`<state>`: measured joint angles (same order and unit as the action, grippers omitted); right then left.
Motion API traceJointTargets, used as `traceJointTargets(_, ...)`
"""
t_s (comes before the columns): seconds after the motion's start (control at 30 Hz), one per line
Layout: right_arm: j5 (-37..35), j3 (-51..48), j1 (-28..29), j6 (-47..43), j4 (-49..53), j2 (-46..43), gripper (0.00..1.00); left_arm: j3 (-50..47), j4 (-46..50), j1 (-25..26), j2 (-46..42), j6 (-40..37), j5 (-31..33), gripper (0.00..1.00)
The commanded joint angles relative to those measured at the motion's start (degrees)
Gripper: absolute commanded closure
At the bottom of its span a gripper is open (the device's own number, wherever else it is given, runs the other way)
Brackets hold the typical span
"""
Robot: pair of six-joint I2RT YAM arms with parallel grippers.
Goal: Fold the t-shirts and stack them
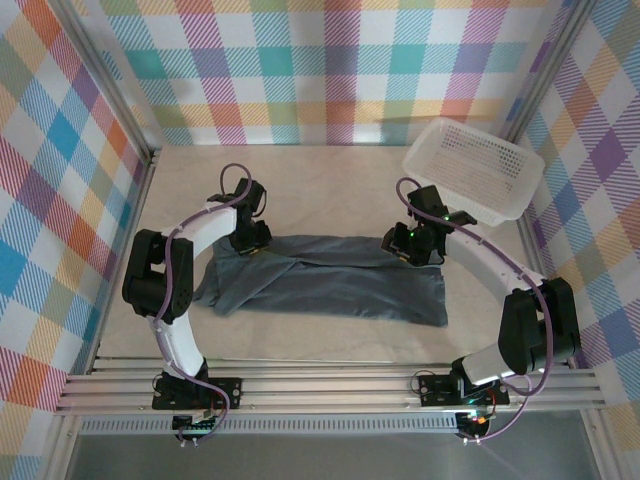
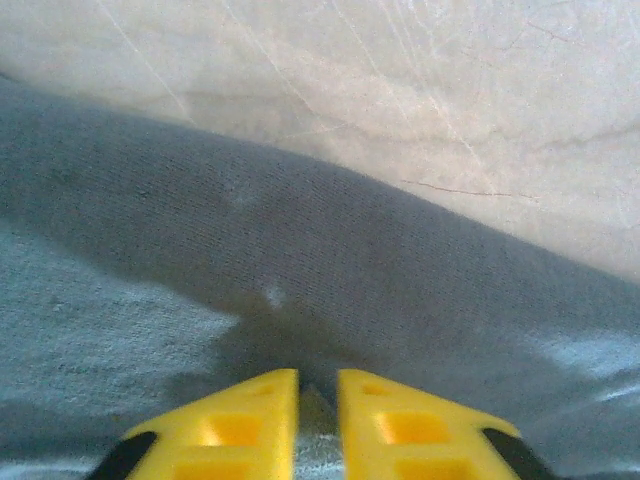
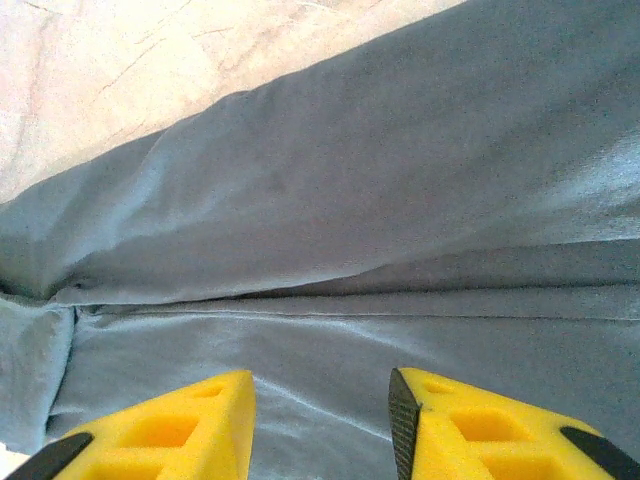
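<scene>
A dark charcoal-grey t-shirt (image 1: 330,285) lies spread across the middle of the table, its far edge folded over toward the front. My left gripper (image 1: 248,240) is down on the shirt's far left corner. In the left wrist view its yellow jaws (image 2: 318,385) stand almost together, with a small ridge of the grey fabric (image 2: 300,250) pinched between them. Over the shirt's far right corner sits my right gripper (image 1: 408,245). The right wrist view shows it (image 3: 320,378) part open well above the cloth (image 3: 350,180), near a fold seam, with nothing between the fingers.
A white perforated basket (image 1: 475,165) leans at the back right corner, close behind the right arm. Bare beige tabletop (image 1: 320,190) runs behind the shirt and appears beyond the fabric edge in both wrist views (image 2: 450,90) (image 3: 100,80). Checked walls enclose three sides.
</scene>
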<state>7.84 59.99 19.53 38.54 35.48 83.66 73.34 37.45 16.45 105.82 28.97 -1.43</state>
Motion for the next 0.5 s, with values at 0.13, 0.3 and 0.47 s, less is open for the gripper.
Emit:
traceJointTargets(0.13,0.25,-0.4,0.37,0.5,-0.21,-2.18,0.59,-2.08,0.88,1.13,-2.98,0.2,-1.74,1.0)
traceJointTargets(0.3,-0.08,-0.31,0.38,0.74,-0.14,-2.71,0.59,-6.66,1.54,2.64,-10.6,1.16,-4.23,1.0)
traceJointTargets(0.47,0.07,-0.09,0.36,0.82,0.04,-3.04,0.59,-12.02,1.38,5.39,-17.75,3.52,-5.42,1.0)
